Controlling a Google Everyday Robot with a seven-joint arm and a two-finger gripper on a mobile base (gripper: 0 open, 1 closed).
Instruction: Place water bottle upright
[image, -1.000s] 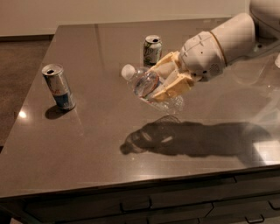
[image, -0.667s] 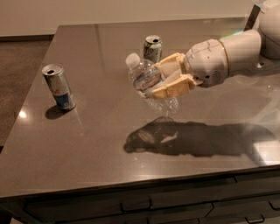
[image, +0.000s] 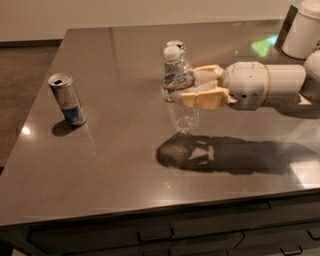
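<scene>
The water bottle (image: 178, 90) is a clear ribbed bottle with a white cap and a red-and-white label band. It stands nearly upright in the middle of the dark table (image: 115, 165), its base at or just above the surface. My gripper (image: 186, 89) reaches in from the right and is shut on the bottle at its label band, tan fingers (image: 202, 98) on either side. The white arm (image: 265, 85) stretches to the right edge.
A silver-blue slim can (image: 68, 99) stands at the left of the table. The top of a green-white can (image: 175, 45) shows just behind the bottle's cap. A white container (image: 304, 30) stands at the far right corner. Drawers run below the table's front edge.
The bottle has turned from tilted, cap pointing left, to nearly upright, and the gripper has stayed at about the same height while still holding it.
</scene>
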